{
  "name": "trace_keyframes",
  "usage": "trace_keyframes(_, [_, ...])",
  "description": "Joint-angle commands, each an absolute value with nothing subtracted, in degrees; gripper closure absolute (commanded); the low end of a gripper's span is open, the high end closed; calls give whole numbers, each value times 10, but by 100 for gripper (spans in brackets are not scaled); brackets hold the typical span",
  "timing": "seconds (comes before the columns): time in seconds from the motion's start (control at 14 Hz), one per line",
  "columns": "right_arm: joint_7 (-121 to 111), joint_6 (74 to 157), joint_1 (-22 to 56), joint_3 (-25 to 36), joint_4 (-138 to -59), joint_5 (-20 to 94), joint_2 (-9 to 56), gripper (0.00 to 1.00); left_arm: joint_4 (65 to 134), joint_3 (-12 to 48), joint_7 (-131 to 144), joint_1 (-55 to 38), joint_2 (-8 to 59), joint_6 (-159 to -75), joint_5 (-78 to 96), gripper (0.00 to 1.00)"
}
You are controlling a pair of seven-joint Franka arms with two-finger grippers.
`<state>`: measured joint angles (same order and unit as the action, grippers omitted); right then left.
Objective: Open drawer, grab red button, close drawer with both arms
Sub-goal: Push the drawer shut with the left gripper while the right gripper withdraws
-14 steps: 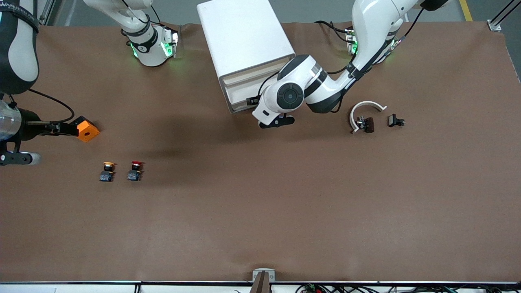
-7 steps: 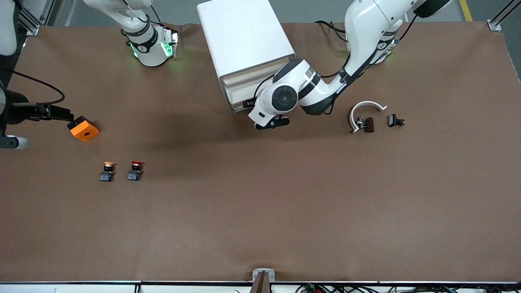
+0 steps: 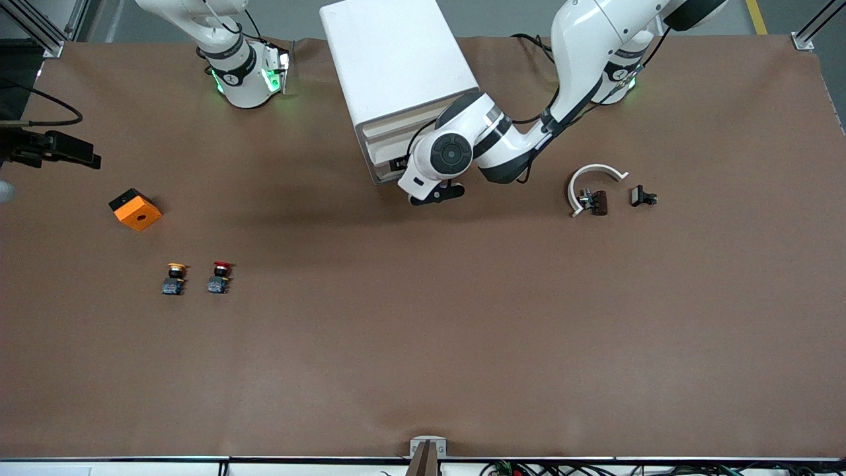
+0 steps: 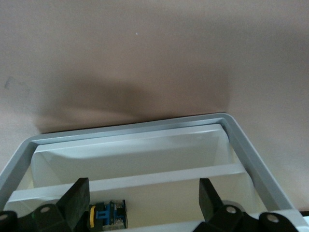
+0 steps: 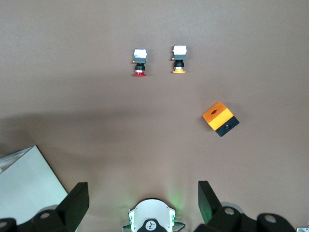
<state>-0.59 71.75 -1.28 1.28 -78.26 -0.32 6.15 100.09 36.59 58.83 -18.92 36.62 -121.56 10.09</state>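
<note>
The red-capped button (image 3: 220,276) stands on the table toward the right arm's end, beside a yellow-capped one (image 3: 174,278). It also shows in the right wrist view (image 5: 139,63). My right gripper (image 3: 63,149) hangs open and empty high over the table's edge (image 5: 140,203). My left gripper (image 3: 413,178) is at the front of the white drawer unit (image 3: 396,66), open and empty (image 4: 143,200). Its fingers (image 4: 77,198) frame a white compartment inside a grey rim (image 4: 135,130). A blue-and-black block with a yellow edge (image 4: 107,215) lies in it.
An orange cube with a hole (image 3: 135,209) lies near the right arm's end, farther from the front camera than the buttons. A white curved piece (image 3: 595,175), a dark part (image 3: 598,201) and a small black part (image 3: 643,196) lie toward the left arm's end.
My right gripper has moved away from the orange cube toward the table's edge; the cube stays put. My left arm has shifted closer to the drawer unit's front.
</note>
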Motion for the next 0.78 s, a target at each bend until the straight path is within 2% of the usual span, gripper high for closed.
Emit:
trace_keyframes(0.0, [-10, 725, -22, 6, -821, 6, 23, 0, 1002, 367, 605, -205, 360, -1215, 117, 0])
trace_keyframes(0.36, [-10, 754, -6, 9, -838, 6, 13, 0, 1004, 367, 611, -229, 366, -1235, 121, 0])
trace_keyframes(0.71, [-10, 797, 16, 27, -895, 6, -31, 0, 995, 352, 622, -220, 358, -1238, 107, 0])
